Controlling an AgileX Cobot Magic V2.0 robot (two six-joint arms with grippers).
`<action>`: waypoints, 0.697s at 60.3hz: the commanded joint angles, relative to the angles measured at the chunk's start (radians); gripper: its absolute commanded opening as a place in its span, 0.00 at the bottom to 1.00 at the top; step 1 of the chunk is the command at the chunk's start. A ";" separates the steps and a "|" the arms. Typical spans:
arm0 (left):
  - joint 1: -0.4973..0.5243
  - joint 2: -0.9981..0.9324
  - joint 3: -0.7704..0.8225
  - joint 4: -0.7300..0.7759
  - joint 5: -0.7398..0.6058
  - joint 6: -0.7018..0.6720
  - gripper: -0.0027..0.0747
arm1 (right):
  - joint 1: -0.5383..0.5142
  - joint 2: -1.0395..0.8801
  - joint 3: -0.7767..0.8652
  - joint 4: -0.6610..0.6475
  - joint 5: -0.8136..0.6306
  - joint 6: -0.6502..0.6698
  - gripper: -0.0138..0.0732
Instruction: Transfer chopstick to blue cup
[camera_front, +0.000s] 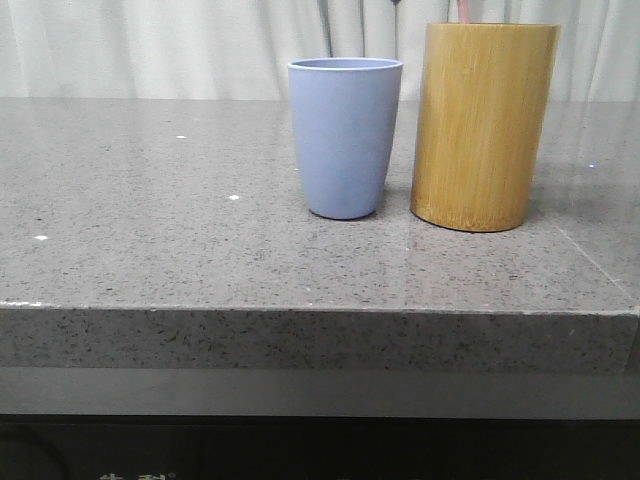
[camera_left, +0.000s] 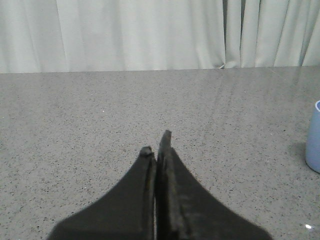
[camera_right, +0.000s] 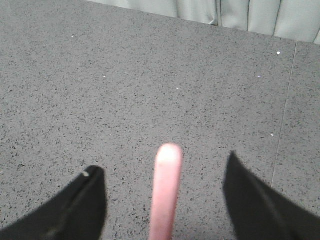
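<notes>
The blue cup (camera_front: 345, 135) stands upright on the grey stone table (camera_front: 150, 240), just left of a taller bamboo cylinder (camera_front: 484, 125). The slim pink end of a chopstick (camera_front: 465, 10) shows above the cylinder's rim. In the right wrist view, my right gripper (camera_right: 164, 164) is open, and the pink chopstick end (camera_right: 165, 200) stands between the two jaws with a gap on each side. My left gripper (camera_left: 156, 142) is shut and empty above the table, and the blue cup's edge (camera_left: 314, 137) shows off to one side. Only a small tip of a gripper shows in the front view.
Pale curtains (camera_front: 150, 45) hang behind the table. The table's front edge (camera_front: 300, 308) runs across the front view below the two vessels. A seam in the stone (camera_right: 284, 115) runs through the right wrist view.
</notes>
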 joint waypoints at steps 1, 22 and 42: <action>0.002 0.012 -0.025 -0.008 -0.086 -0.009 0.01 | 0.000 -0.040 -0.042 -0.010 -0.087 0.000 0.56; 0.002 0.012 -0.025 -0.008 -0.086 -0.009 0.01 | 0.000 -0.047 -0.042 -0.010 -0.101 0.000 0.13; 0.002 0.012 -0.025 -0.008 -0.086 -0.009 0.01 | 0.001 -0.155 -0.042 -0.009 -0.163 0.000 0.12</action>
